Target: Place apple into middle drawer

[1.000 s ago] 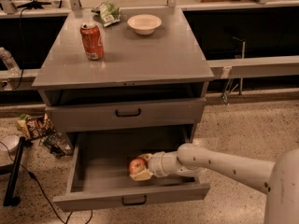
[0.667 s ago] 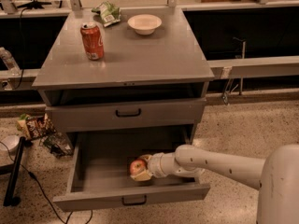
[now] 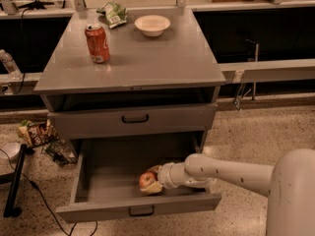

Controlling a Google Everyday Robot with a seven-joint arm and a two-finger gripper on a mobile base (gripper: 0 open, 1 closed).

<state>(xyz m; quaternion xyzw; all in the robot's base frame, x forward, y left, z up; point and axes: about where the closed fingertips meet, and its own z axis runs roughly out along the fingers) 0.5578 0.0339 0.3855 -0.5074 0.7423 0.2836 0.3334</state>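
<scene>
The middle drawer [image 3: 98,211] is pulled open at the cabinet's lower front, grey with a small black handle. The apple [image 3: 146,179], red with a yellowish patch, is inside it near the front right. My gripper [image 3: 150,180] reaches in from the right on its white arm. One finger sits behind the apple and one in front of it, opening away from it. The apple sits low, at or just above the drawer floor; I cannot tell which.
The grey drawer [image 3: 133,118] above is closed. On the tabletop [image 3: 147,63] stand a red soda can [image 3: 97,43], a white bowl [image 3: 152,24] and a green snack bag [image 3: 114,14]. Snack packets [image 3: 35,132] and a black stand with cables [image 3: 15,181] lie on the floor at left.
My gripper and the apple have sunk slightly lower and nearer the drawer's front. The rest of the scene is unchanged.
</scene>
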